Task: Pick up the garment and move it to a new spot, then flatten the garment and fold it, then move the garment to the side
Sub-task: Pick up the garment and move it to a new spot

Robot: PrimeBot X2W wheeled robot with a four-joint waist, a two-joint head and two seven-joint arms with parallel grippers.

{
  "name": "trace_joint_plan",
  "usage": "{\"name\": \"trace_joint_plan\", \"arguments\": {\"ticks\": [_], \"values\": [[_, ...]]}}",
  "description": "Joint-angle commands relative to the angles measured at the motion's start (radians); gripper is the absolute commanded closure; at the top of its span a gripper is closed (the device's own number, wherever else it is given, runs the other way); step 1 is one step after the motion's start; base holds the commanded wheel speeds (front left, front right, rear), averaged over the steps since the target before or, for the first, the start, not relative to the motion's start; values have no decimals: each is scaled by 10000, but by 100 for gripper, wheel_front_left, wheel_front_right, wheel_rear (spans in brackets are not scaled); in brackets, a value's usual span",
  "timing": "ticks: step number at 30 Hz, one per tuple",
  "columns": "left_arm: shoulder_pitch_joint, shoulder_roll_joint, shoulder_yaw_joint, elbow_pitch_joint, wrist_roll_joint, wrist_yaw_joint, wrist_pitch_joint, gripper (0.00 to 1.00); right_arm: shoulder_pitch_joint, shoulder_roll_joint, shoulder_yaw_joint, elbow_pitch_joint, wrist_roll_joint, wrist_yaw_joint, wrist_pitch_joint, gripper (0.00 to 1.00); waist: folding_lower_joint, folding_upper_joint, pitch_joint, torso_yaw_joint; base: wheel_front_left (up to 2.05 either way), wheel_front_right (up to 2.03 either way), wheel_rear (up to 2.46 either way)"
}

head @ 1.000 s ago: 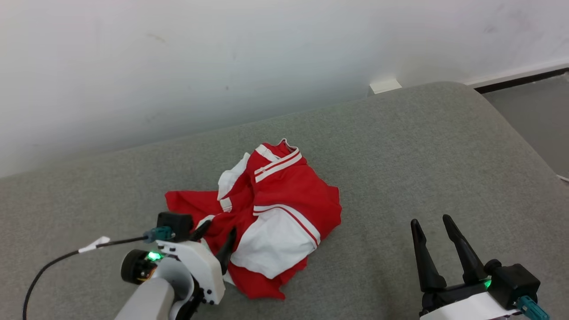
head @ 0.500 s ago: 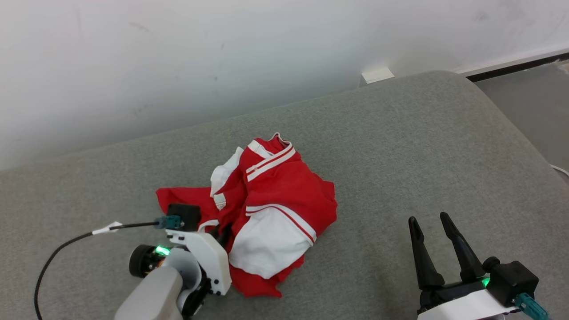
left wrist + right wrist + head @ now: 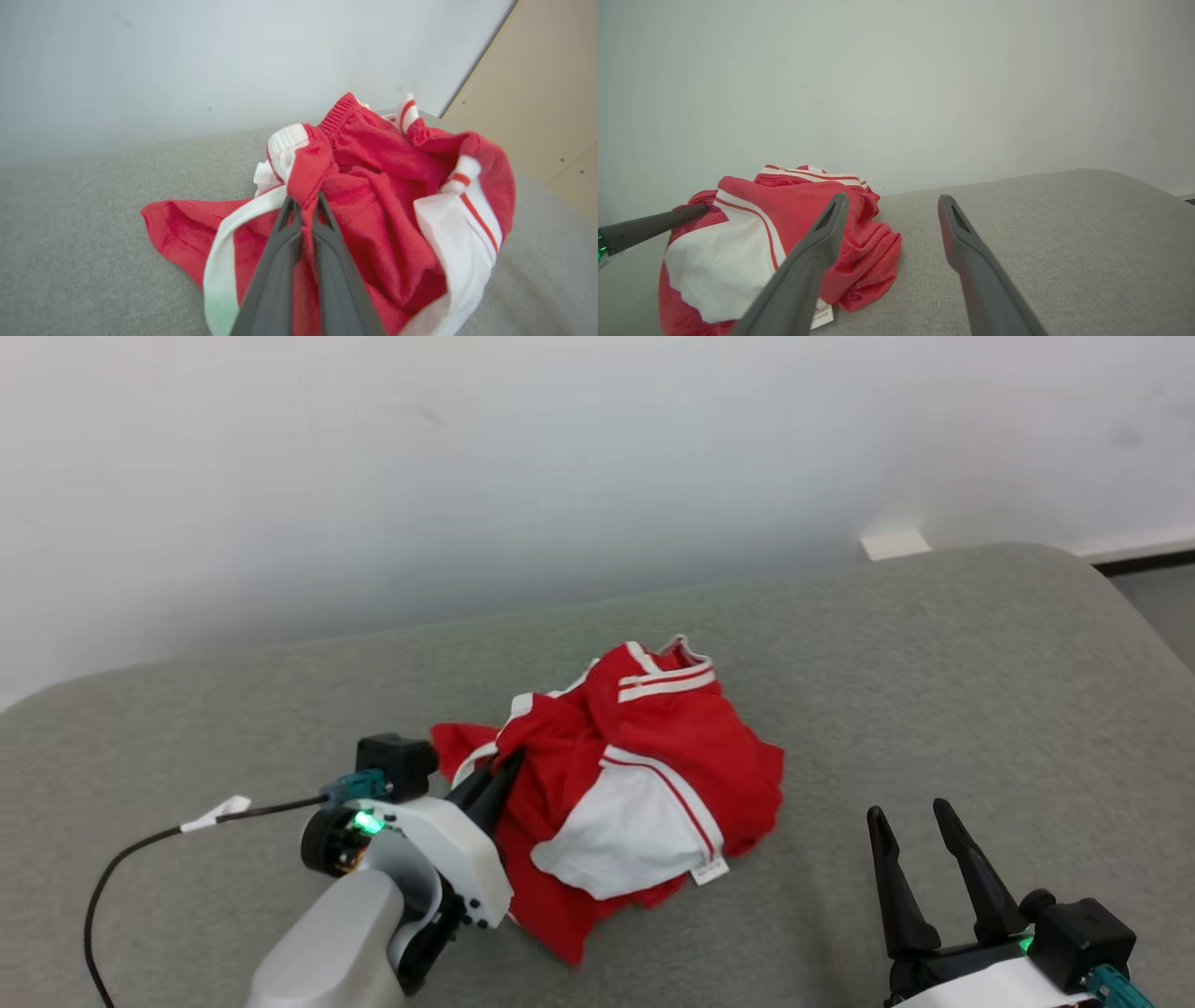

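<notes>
Looking down from the head, you see the garment [image 3: 653, 775] bunched in a red-and-white heap near the middle of the grey cushion [image 3: 934, 653], with the wall [image 3: 467, 476] behind. Your left gripper [image 3: 509, 763] reaches into the heap's left edge, its fingers pressed together on red cloth. Your right gripper [image 3: 907, 812] hovers at the lower right, fingers spread, holding nothing, well apart from the garment. A small white label [image 3: 709, 872] sticks out at the heap's near edge.

From the left wrist, the two fingers meet on a raised red fold and pinch it. The rest of the garment spreads around them on the cushion.

From the right wrist, the fingers stand wide apart above bare cushion, with the garment lying to their left.
</notes>
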Motion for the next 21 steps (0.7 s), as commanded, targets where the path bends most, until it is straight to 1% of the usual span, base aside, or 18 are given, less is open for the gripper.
{"name": "trace_joint_plan", "arguments": {"ticks": [1,6,9,15,21], "values": [[-111,105,-45,-209,-153,15,-147,100,132,-36,-10,26,-33,-18,10,0,0,0,-227,604,0,0,0],[-204,312,-135,-963,-212,26,-112,100,275,-36,6,65,76,-18,11,0,0,0,-427,1514,0,0,0],[-236,571,-45,-1389,-213,141,7,100,332,-36,67,73,173,-18,11,0,0,0,-523,2007,0,0,0],[-342,1410,386,-2068,-322,448,313,100,362,-39,134,58,304,-18,11,0,0,0,-592,2827,0,0,0],[-560,2428,1045,-2529,-581,709,583,100,451,-37,193,50,386,-18,11,0,0,0,-500,3459,0,0,0]]}}
